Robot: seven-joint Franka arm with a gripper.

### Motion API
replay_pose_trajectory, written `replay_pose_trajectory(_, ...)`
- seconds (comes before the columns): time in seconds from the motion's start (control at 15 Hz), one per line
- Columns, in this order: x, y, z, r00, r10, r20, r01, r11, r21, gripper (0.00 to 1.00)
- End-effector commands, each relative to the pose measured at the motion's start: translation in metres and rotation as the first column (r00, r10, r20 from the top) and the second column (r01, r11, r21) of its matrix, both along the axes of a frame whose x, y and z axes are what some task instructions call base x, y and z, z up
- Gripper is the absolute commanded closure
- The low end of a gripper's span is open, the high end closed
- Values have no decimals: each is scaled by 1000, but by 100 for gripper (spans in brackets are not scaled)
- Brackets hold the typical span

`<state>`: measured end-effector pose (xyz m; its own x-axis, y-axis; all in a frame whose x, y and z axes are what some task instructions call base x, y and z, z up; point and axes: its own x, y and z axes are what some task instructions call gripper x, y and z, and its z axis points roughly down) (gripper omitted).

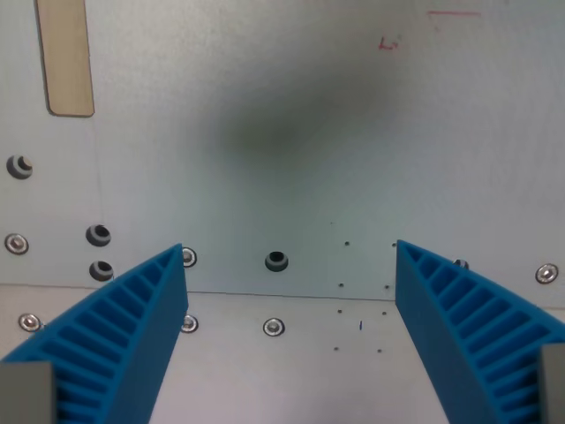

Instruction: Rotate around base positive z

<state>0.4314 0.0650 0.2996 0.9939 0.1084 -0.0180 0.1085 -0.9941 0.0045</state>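
a: what do the blue ribbed fingers look like?
b: spread wide apart, one at each lower corner of the wrist view, nothing between them. the gripper hangs over a pale metal plate.
a: and the base we rotate around?
b: i can't pick it out here. only the plate, with screws and dark holes, a seam across it, a tan slot at upper left, red marks at upper right, a soft shadow in the middle.

Even soft light, slightly blurred, one diffuse shadow.
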Motion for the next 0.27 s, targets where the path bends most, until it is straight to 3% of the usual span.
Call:
replay_pose_trajectory(0.07,0,-1,3,985,170,8,-170,986,-5,0)
replay_pose_trajectory(0.27,0,-1,3,978,209,8,-209,978,-5,0)
